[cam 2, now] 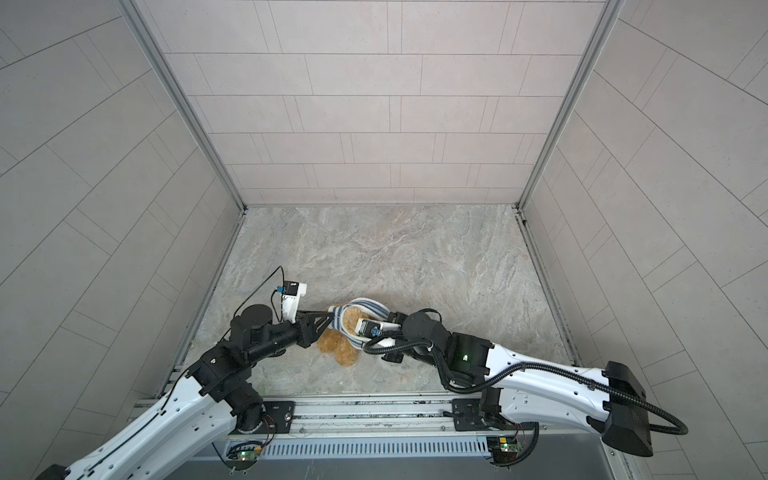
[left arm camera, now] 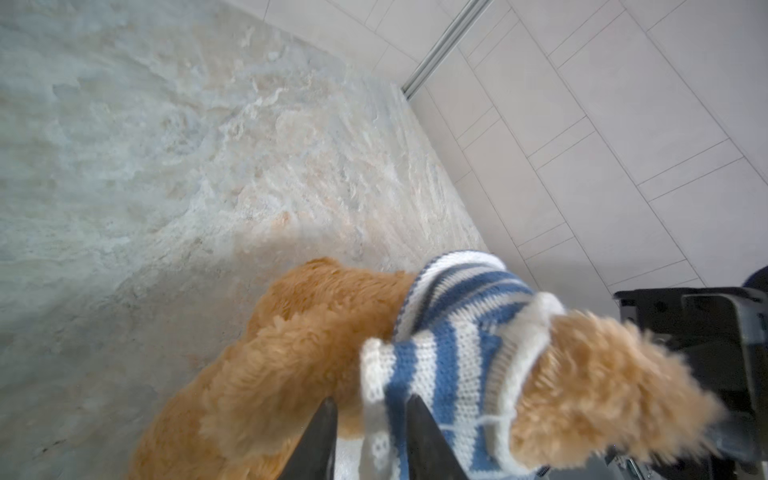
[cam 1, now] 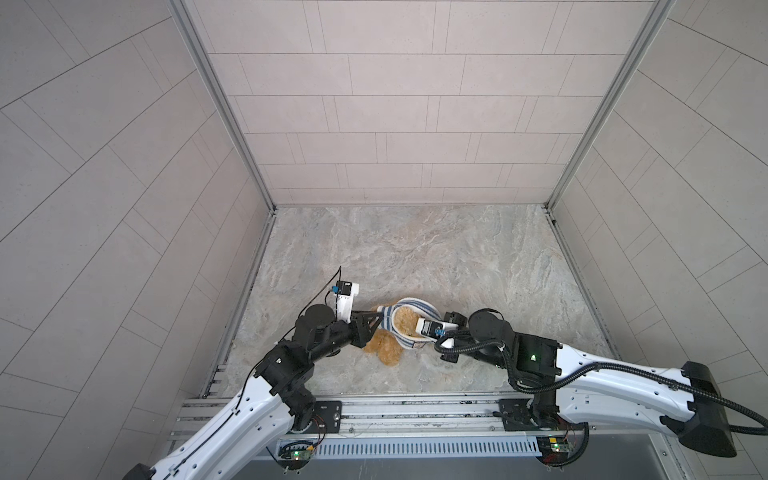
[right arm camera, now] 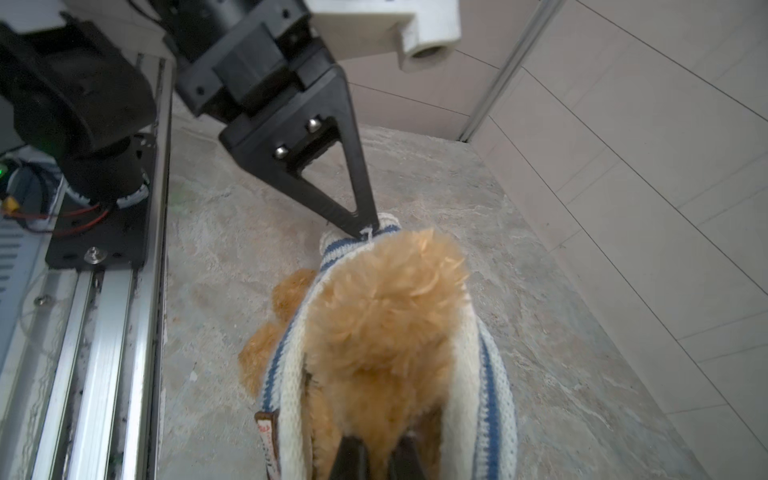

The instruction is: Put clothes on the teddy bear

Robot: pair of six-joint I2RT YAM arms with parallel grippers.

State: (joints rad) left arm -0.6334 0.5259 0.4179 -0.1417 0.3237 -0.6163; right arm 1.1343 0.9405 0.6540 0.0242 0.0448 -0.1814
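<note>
Lying near the front of the marbled stone tabletop (cam 1: 415, 249), between pale tiled walls (cam 1: 374, 104), the teddy bear (cam 1: 386, 349) wears a striped sweater (cam 1: 415, 305). The left gripper (left arm camera: 370, 405) stands narrowly parted around the sweater's cuff. The right gripper (right arm camera: 379, 440) pinches the bear's fur.

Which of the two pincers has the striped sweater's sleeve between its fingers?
The left pincer: its fingers straddle the white-cuffed sleeve of the striped sweater. The right pincer sits inside the sweater's wide opening, closed on the fur of the teddy bear.
</note>
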